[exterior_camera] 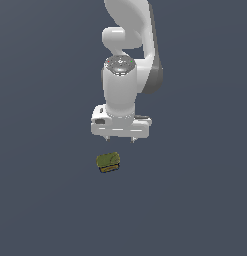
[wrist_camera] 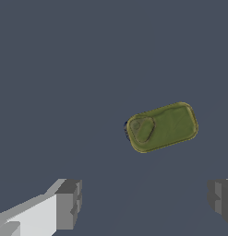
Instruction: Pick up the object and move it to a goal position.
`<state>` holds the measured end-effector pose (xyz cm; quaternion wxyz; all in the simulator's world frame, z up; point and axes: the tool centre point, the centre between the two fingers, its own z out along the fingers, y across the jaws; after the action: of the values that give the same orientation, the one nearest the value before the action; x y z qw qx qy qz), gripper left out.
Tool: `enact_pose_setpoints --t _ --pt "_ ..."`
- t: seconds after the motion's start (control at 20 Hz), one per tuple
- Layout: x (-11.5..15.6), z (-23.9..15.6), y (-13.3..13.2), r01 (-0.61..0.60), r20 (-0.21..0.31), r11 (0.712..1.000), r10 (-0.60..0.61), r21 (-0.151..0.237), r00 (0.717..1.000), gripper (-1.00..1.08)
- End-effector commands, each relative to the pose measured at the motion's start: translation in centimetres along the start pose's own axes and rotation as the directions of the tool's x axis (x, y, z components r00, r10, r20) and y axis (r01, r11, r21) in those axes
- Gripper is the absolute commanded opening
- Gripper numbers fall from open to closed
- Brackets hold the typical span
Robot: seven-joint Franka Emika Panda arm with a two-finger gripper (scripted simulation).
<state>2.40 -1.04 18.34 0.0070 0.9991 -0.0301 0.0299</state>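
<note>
The object (exterior_camera: 109, 162) is a small squat rounded block with an olive-green top and a brown-orange edge, lying on the dark grey floor. From the wrist camera the object (wrist_camera: 162, 127) shows its green top with a raised oval at one end. My gripper (exterior_camera: 121, 139) hangs in the air above and slightly behind it, pointing down, open and empty. Both fingers (wrist_camera: 69, 204) show in the wrist view, spread wide with the block apart from them and not between them.
The white arm (exterior_camera: 126, 60) rises behind the gripper toward the top of the exterior view. A plain dark grey floor (exterior_camera: 45, 200) spreads all around.
</note>
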Motion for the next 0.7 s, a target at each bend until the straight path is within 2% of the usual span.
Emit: enact_pose_setpoints --t 0.0,0.3,0.65 --pt "0.1 0.3 0.2 -0.048 0.003 0.999 0.048 0.001 0.999 1.00" --pt "0.6 1.2 0.8 -0.203 0.014 0.979 0.203 0.004 0.979 1.00" --pt "1.3 2.6 1.7 -0.409 0.027 0.913 0.409 0.000 0.912 1.00"
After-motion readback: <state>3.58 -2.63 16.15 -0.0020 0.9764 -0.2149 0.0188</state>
